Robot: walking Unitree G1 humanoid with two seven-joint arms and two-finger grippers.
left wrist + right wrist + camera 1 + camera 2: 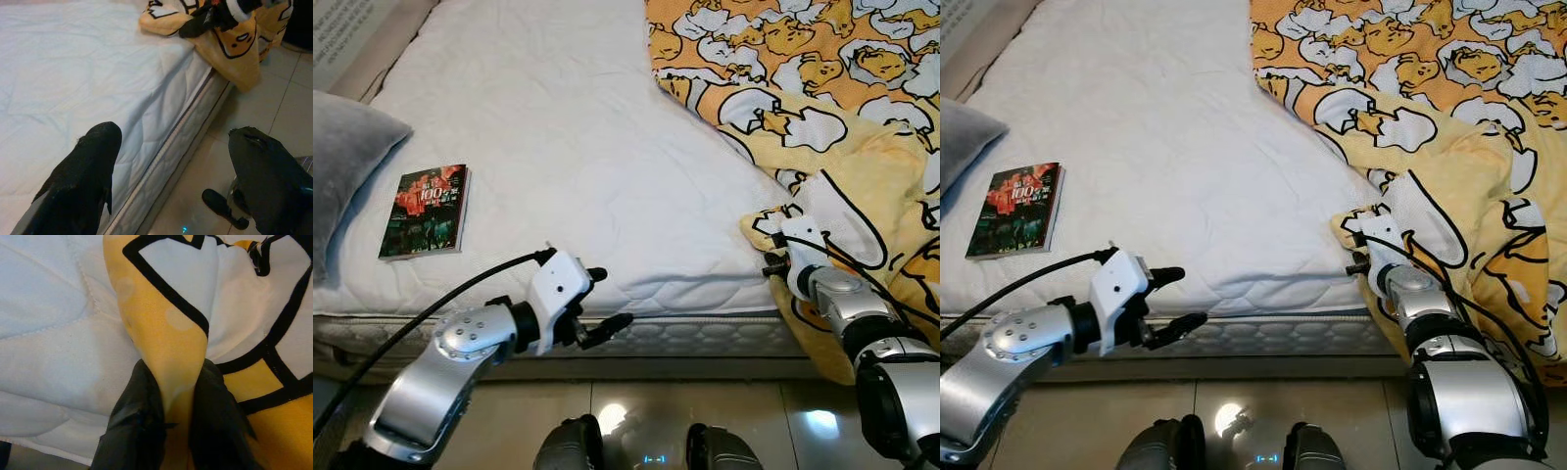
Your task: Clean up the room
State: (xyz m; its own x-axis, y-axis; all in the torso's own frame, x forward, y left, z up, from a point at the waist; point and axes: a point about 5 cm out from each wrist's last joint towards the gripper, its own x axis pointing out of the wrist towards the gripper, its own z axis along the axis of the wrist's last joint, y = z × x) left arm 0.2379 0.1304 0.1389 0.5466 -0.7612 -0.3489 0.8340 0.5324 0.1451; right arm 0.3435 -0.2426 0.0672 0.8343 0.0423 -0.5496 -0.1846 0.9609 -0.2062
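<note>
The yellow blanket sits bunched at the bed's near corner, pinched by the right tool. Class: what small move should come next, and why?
Probably a short pull of the right tool, lifting the pinched fold towards the bare mattress. The wrist view shows its fingers shut on the yellow blanket, which is crumpled and hangs over the bed's edge. The left tool is open beside the mattress, holding nothing.

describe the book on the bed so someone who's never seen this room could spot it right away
Start at the white mattress and go to the robot's left side, where a grey pillow lies. Just beside that pillow, near the mattress's front edge, the book lies flat and closed. Its dark cover with red artwork and a large white "100" makes it the only small, dark, flat object on the bare white sheet.
</note>
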